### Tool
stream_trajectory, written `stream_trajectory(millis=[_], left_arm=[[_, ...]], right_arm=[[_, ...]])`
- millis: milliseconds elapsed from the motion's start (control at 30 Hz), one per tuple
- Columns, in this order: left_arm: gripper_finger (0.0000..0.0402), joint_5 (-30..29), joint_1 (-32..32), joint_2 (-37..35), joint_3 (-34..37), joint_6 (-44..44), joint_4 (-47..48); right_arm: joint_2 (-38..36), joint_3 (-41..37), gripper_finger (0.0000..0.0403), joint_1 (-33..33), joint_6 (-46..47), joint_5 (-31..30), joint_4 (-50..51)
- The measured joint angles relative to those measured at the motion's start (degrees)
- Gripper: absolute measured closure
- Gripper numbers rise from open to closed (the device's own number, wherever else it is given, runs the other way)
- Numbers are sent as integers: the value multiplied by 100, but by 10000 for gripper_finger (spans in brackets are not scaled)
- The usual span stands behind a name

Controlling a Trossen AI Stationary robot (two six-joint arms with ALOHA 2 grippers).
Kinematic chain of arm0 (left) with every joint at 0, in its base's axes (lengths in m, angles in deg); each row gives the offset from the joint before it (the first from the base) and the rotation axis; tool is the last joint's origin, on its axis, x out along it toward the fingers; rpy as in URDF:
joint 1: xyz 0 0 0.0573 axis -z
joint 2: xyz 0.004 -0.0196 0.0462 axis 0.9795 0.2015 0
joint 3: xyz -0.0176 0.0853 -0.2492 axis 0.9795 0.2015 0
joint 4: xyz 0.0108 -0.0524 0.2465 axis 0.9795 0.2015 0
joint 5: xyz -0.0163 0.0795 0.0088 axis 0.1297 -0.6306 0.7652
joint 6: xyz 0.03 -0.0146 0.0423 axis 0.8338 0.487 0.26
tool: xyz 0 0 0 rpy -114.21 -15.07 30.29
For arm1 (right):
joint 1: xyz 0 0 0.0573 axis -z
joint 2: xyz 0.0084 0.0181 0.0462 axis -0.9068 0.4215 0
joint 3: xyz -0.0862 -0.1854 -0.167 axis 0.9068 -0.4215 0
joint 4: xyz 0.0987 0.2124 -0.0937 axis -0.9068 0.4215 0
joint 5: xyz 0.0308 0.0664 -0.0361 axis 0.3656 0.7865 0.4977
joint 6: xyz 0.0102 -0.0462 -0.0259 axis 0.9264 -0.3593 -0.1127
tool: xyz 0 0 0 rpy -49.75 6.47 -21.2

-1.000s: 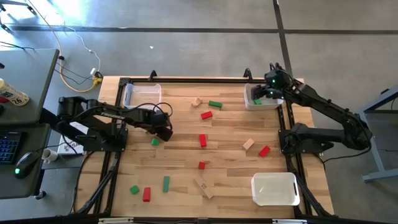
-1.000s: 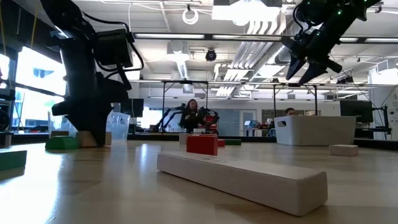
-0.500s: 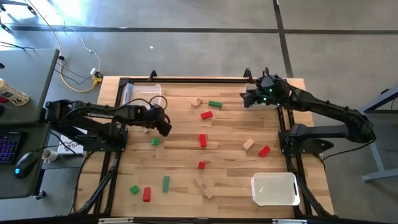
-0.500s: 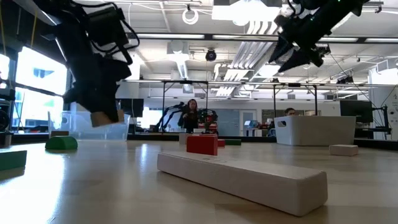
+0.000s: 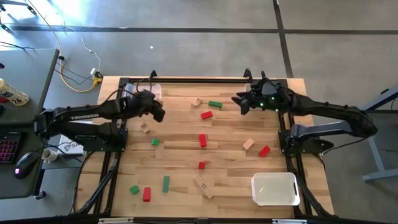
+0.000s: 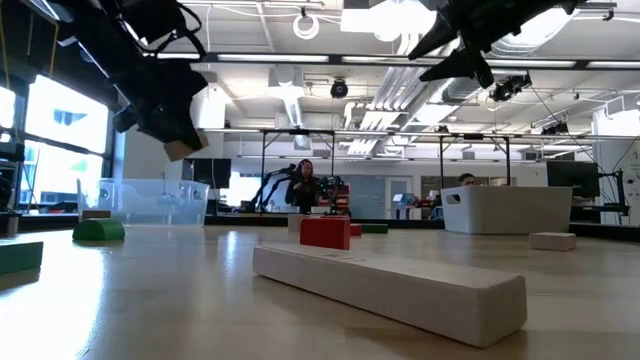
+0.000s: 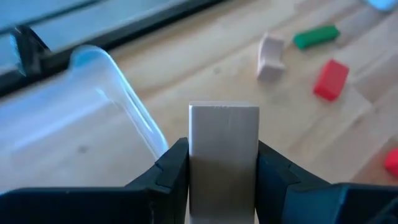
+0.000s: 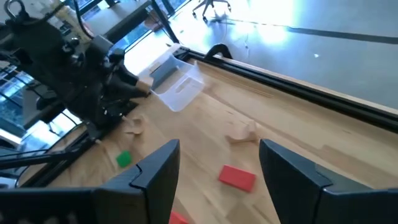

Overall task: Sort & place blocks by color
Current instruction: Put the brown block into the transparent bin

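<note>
Your left tool (image 7: 222, 177) clamps tan block (image 7: 223, 149) just beside far-left bin (image 7: 74, 124); right tool (image 8: 217, 165) open, empty. Most blocks (image 5: 203, 140) unsorted on surface (image 5: 230, 155).

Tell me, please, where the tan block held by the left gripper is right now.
The tan block sits clamped in the left gripper, raised beside the clear bin.

We lose the tan block's (image 7: 224, 158) lower end at the bottom frame edge of the left wrist view, and the clear bin (image 7: 74, 137) is blurred at left
</note>
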Motion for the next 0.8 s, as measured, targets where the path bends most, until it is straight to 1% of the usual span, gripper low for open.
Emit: stream_trajectory(millis=[167, 333, 400, 567, 667, 800], left_arm=[[299, -129, -464, -235, -2, 527, -27], [299, -164, -1037, -221, -2, 1041, 9], [299, -110, -1269, -167, -2, 1106, 20], [299, 295, -1803, -13, -2, 1115, 324], [295, 293, -1984, 103, -2, 1211, 532], [277, 299, -2230, 240, -2, 1370, 490]], right_arm=[[28, 2, 195, -331, 209, -351, -13], [243, 2, 195, -646, 349, -527, -321], [401, 2, 195, -754, 349, -528, -631], [889, 2, 195, -983, 297, -468, -1666], [1182, 2, 195, -1076, 290, -367, -2221], [1488, 4, 195, -1178, 248, -215, -2610]])
